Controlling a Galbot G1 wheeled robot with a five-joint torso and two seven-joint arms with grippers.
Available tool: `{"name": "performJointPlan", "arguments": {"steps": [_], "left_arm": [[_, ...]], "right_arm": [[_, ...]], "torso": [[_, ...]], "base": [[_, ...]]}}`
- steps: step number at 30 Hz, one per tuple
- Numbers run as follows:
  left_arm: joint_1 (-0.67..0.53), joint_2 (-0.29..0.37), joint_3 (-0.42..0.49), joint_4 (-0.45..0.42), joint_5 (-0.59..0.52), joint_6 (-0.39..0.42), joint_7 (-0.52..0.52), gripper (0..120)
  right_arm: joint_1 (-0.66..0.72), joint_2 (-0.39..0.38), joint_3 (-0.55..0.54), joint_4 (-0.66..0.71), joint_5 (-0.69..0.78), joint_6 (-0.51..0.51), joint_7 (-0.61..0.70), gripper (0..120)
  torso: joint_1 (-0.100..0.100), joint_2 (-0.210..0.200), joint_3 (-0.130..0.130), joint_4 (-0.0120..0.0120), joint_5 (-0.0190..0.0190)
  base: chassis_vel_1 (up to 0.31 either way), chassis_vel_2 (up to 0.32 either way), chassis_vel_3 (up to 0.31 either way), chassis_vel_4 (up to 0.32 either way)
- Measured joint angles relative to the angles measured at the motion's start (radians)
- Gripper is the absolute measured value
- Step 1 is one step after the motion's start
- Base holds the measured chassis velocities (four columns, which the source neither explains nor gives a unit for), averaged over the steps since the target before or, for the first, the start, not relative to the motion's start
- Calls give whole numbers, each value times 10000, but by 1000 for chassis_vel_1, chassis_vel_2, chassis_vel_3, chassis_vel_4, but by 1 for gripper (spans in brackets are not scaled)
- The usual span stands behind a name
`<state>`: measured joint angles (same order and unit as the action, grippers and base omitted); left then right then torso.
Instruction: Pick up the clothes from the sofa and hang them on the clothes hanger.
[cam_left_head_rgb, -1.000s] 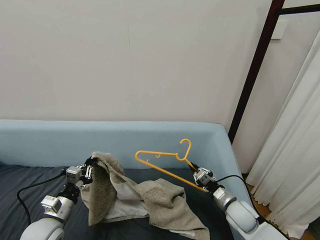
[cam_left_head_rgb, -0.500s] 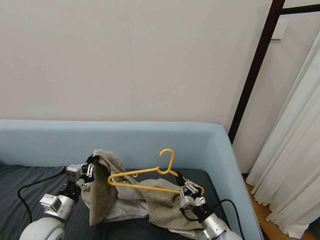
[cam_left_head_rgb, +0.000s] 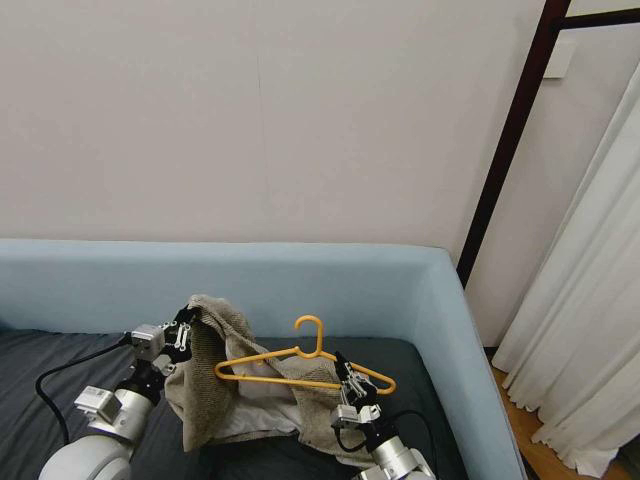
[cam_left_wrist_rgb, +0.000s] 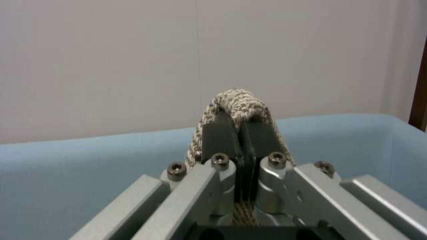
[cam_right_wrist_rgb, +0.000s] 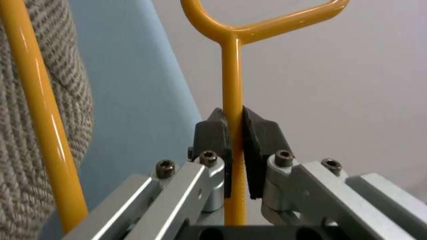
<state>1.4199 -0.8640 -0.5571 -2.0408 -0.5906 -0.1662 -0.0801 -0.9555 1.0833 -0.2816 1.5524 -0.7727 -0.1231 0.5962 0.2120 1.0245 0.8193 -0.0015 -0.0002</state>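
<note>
- L gripper (cam_left_head_rgb: 180, 333) is seen low on the left of the head view, raised over the sofa (cam_left_head_rgb: 300, 278). Jaws are shut tight on a fold of the beige knit garment (cam_left_head_rgb: 215, 375), w/ fabric bunched over the fingertips (cam_left_wrist_rgb: 219, 132) in the left wrist view.
- Garment is held up by its top edge. The rest is draped down & spread to the right over the dark seat cushion (cam_left_head_rgb: 40, 365), w/ a white layer shown underneath.
- R gripper (cam_left_head_rgb: 350, 392) is placed low centre, over the garment's right part. Jaws are closed on a bar of the orange hanger (cam_left_head_rgb: 270, 358) just right of its hook, w/ the bar pinched btwn the black pads (cam_right_wrist_rgb: 212, 132).
- Hanger is held hook-up in front of the light-blue backrest (cam_left_head_rgb: 90, 285). Its left tip is seen against the lifted fabric; contact can't be told.
</note>
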Motion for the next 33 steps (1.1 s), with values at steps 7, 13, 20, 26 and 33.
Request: {"name": "performJointPlan", "arguments": {"steps": [7, 13, 20, 26, 33], "left_arm": [[93, -103, 193, 82, 305, -45, 42, 0], [188, -316, 691, 67, 573, -42, 43, 0], [129, -622, 1068, 177, 672, -2, 19, 0], [89, -739, 1056, 199, 643, -1, -76, 0], [-47, -638, 819, 355, 564, -57, -135, 0]], "right_arm": [[214, -145, 539, 129, 600, -220, 28, 5], [294, -58, 279, 672, 1719, -295, 136, 5], [319, 206, -607, 1031, 2303, -498, 291, 5], [267, 261, -877, 900, 2191, -584, 357, 5], [-52, -186, -645, 1007, 1882, -617, 396, 5]], "torso": [[0, 0, -1, -2, 1], [0, 0, 0, -1, 0], [0, 0, -1, 0, 1], [0, 0, -1, 0, 1], [0, 0, -1, -1, 1]], "base": [[0, 0, 0, 0], [0, 0, 0, 0], [0, 0, 0, 0], [0, 0, 0, 0], [0, 0, 0, 0]]}}
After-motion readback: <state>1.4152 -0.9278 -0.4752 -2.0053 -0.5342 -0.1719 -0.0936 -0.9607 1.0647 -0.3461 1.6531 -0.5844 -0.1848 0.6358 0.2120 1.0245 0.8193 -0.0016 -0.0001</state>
